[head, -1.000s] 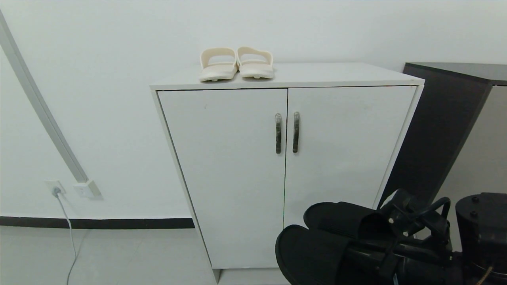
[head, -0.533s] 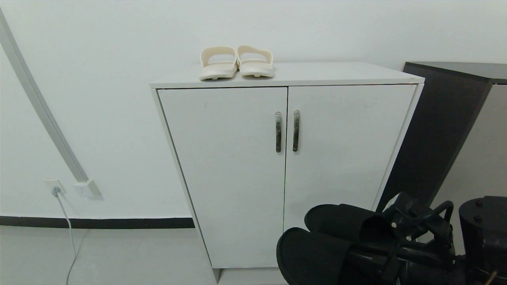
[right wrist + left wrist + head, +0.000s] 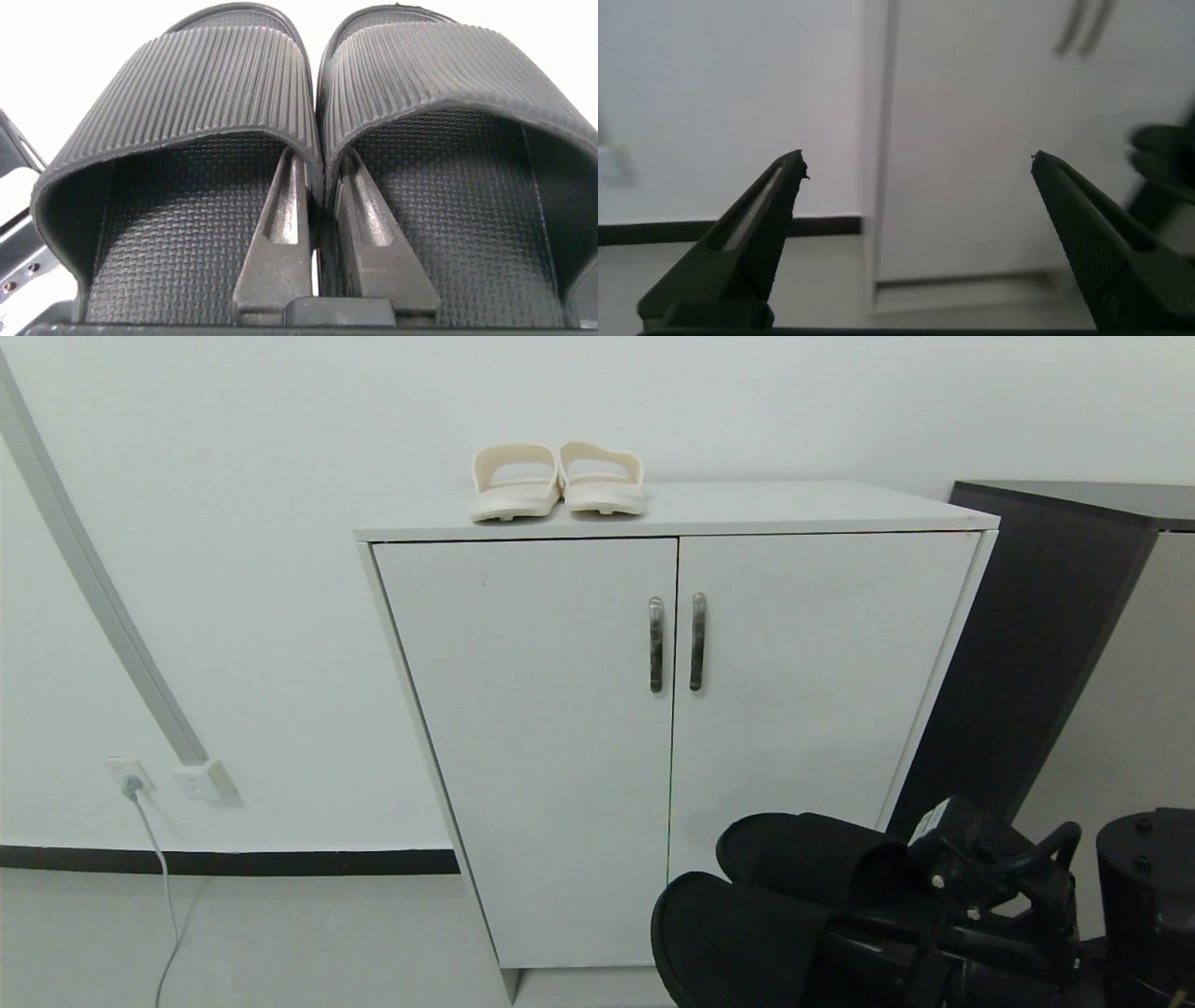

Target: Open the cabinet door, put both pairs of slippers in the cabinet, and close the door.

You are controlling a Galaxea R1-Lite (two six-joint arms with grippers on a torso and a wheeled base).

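The white cabinet [image 3: 532,747] stands against the wall with both doors closed, its two metal handles [image 3: 676,643] side by side at the middle. A cream pair of slippers [image 3: 557,481] rests on its top, toward the left. Low in front of the right door, my right gripper [image 3: 322,233] is shut on the black pair of slippers [image 3: 794,896], pinching their two inner side walls together. My left gripper [image 3: 918,161] is open and holds nothing; it faces the cabinet's lower left corner [image 3: 971,140] from a distance.
A dark cabinet [image 3: 1046,644] stands directly right of the white one. On the wall at left are a slanted grey conduit [image 3: 93,588] and a socket [image 3: 131,777] with a cable hanging to the floor. Open floor [image 3: 280,933] lies left of the cabinet.
The head view has shifted slightly, so the cabinet sits a little higher in the picture. My right wrist has hardly moved, black slippers still held.
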